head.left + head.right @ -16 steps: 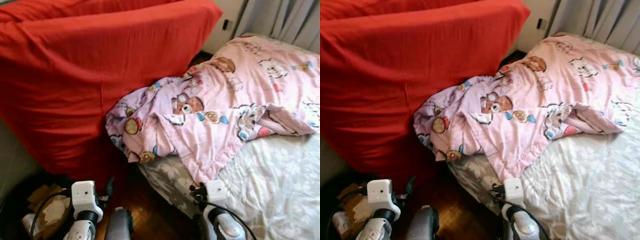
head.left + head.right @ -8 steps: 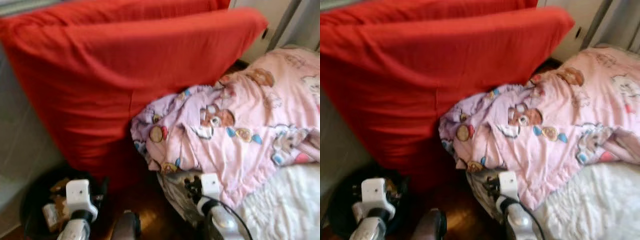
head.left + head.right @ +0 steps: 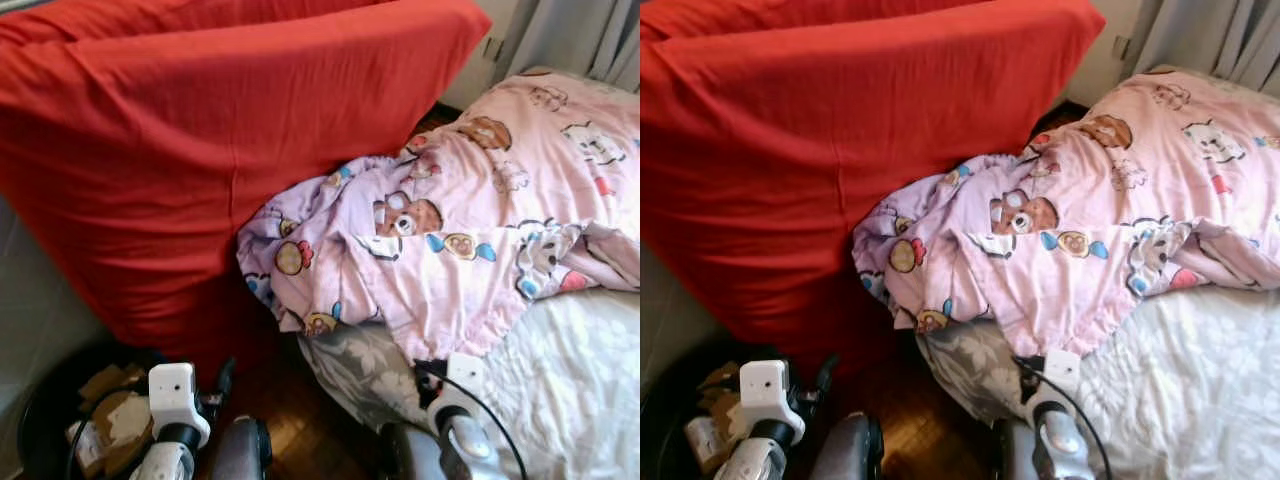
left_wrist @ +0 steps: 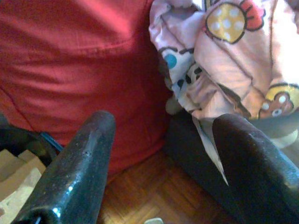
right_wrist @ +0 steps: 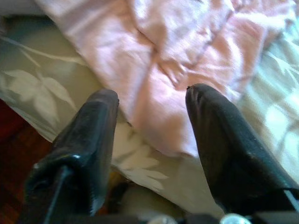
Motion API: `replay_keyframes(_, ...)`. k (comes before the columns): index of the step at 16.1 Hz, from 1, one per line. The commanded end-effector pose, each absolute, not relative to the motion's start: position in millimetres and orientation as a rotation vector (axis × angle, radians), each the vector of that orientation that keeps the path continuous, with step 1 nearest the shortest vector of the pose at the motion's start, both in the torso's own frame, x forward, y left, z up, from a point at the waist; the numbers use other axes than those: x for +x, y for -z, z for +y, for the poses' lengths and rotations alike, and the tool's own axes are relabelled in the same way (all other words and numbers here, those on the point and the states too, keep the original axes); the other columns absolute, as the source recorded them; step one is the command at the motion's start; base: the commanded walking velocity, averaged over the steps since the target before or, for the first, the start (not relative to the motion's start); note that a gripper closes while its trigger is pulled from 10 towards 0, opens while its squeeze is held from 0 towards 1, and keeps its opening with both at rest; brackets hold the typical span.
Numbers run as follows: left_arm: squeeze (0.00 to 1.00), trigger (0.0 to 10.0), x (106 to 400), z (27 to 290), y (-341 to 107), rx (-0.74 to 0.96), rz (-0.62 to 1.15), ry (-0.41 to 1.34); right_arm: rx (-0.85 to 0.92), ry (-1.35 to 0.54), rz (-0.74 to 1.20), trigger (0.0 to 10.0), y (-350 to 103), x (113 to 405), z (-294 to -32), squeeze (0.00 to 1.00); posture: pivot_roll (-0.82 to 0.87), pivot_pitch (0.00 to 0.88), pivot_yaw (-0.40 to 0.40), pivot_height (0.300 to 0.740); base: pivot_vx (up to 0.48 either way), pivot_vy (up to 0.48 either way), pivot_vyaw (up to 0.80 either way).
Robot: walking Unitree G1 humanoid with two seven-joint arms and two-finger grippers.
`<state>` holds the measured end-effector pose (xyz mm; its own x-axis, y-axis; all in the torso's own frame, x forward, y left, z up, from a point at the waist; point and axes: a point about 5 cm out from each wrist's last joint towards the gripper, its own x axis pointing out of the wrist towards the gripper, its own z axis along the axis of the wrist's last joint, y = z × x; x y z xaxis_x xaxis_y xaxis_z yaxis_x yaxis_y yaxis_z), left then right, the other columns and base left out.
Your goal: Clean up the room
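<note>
left claw [image 4: 161, 154] agape | right claw [image 5: 152, 121] agape nr crumpled pink quilt [image 3: 470, 240] | smooth red cushion [image 3: 220, 150]

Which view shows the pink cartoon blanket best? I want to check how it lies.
The left eye view: the pink blanket shows mostly, bunched over the bed's corner against the red cushion. The right eye view matches; the wrist views give close-up folds.

We see a big red cushion [image 3: 220, 150] walling off the left and far side, leaning right up against the pink blanket [image 3: 470, 230] heaped over the bed's [image 3: 570, 380] near left corner. Between cushion and bed, a narrow strip of wood floor [image 3: 290, 420] lies open near us. A dark bin [image 3: 50, 420] of cardboard blocks the near left.
</note>
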<state>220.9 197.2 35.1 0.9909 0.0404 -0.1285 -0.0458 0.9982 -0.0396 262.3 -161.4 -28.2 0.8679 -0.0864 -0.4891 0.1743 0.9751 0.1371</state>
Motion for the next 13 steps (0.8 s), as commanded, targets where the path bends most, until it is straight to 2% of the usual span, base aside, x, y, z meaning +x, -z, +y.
replay_keyframes(1,0.00,10.0,219,197,-36,-0.039,0.131,-0.039,0.182,0.144,0.523,10.0,30,262,-163,1.00,0.10,0.190,-0.008,0.605,0.000,0.000,0.00)
replay_keyframes(6,0.00,10.0,215,198,-38,-0.032,0.140,-0.031,0.176,0.157,0.502,10.0,20,275,-165,1.00,0.10,0.229,0.001,0.605,0.000,0.000,0.00)
replay_keyframes(7,0.00,10.0,213,197,-38,-0.033,0.142,-0.029,0.174,0.156,0.501,10.0,19,277,-166,0.11,0.11,0.236,0.002,0.605,0.000,0.000,0.00)
replay_keyframes(8,0.00,10.0,210,195,-37,-0.036,0.153,-0.025,0.167,0.174,0.502,10.0,17,278,-171,0.00,0.12,0.246,0.004,0.605,0.000,0.000,0.00)
replay_keyframes(13,0.00,10.0,189,197,-33,-0.042,0.194,-0.045,0.143,0.288,0.463,10.0,5,289,-194,0.00,0.12,0.275,0.004,0.605,0.000,0.000,0.00)
